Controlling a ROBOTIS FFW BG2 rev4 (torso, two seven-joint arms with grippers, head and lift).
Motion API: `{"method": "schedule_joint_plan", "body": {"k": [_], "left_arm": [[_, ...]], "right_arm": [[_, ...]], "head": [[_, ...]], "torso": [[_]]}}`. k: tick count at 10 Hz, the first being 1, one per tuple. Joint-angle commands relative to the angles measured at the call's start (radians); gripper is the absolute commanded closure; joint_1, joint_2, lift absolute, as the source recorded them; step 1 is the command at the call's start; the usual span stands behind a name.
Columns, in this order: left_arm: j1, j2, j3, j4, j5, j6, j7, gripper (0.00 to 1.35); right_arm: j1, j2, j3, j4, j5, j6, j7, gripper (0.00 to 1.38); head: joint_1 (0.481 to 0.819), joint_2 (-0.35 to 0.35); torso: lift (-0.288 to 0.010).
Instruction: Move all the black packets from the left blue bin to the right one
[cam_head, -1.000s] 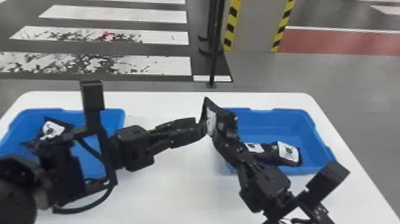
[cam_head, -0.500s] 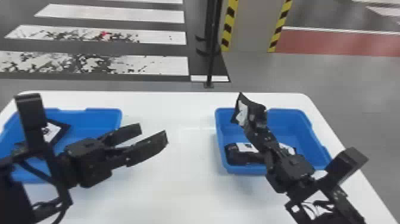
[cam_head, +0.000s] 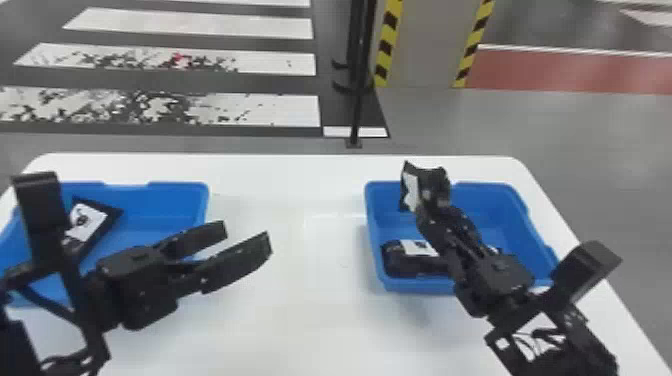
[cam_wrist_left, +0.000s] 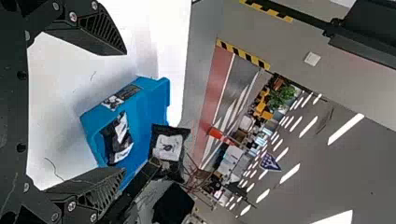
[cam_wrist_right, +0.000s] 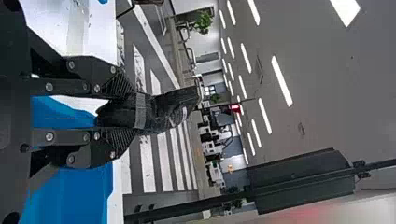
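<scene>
Left tool (cam_head: 248, 237) has backed away, fingers parted, while right tool (cam_head: 435, 201) grips a black packet (cam_head: 410, 190).

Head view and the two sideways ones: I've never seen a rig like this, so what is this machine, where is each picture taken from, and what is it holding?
It is a robot with two black arms, each ending in a two-fingered gripper. The head view looks forward and down from its head; the two sideways views come from cameras on its left and right wrists.

On the white table stand two blue bins. The left bin has a black packet with a white label in it, and the right bin has at least one black packet.

The right gripper pinches another black packet, held up above the right bin. The left gripper is open and empty, beside the left bin.
</scene>
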Motion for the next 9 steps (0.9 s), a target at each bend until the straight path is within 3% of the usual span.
{"method": "schedule_joint_plan", "body": {"k": [1, 4, 6, 9], "left_arm": [[0.002, 0.000, 0.000, -0.001, 0.002, 0.002, 0.000, 0.19], [0.005, 0.000, 0.016, -0.001, -0.012, 0.005, 0.000, 0.19], [0.007, -0.012, 0.104, -0.001, -0.092, 0.042, 0.005, 0.19], [-0.022, -0.014, 0.244, -0.001, -0.245, 0.145, 0.018, 0.18]], "right_arm": [[0.000, 0.000, -0.008, 0.005, 0.007, 0.006, -0.002, 0.00], [0.042, 0.003, -0.012, -0.034, 0.007, -0.004, -0.018, 0.40], [0.130, 0.013, -0.012, -0.125, 0.029, -0.026, -0.030, 0.46], [0.263, 0.041, -0.010, -0.221, 0.031, -0.031, -0.061, 0.46]], "head": [[0.695, -0.093], [0.695, -0.103], [0.695, -0.085], [0.695, 0.024]], "torso": [[-0.185], [-0.185], [-0.185], [-0.185]]}}
